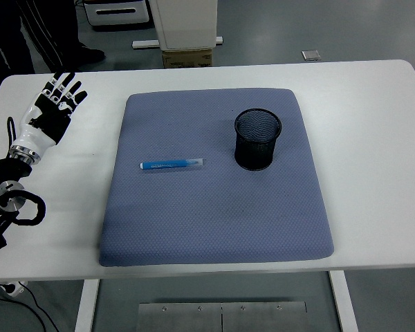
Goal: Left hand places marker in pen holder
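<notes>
The left hand point(54, 107) is hovering over the white table point(373, 124) near its far left corner, fingers spread and extended, holding nothing. Its black arm is coming in from the left edge, with a looped cable near the wrist, and part of the forearm is running out of the picture. Bare table is lying between the hand and the left edge of the blue-grey mat point(214, 221), so that stretch is giving open room. The mat is covering the middle of the table, leaving wide white margins on the right side and a narrower strip along the near edge.

The marker point(171, 164), blue with a pale cap end pointing right, is lying flat on the mat, in its left half, well apart from the hand and nearer the viewer than it. The pen holder point(257, 138), a black mesh cup, is standing upright on the mat just right of the marker's cap end, not touching it.

At the top left a person's dark trouser legs point(28, 31) are showing, cut off by the frame
</notes>
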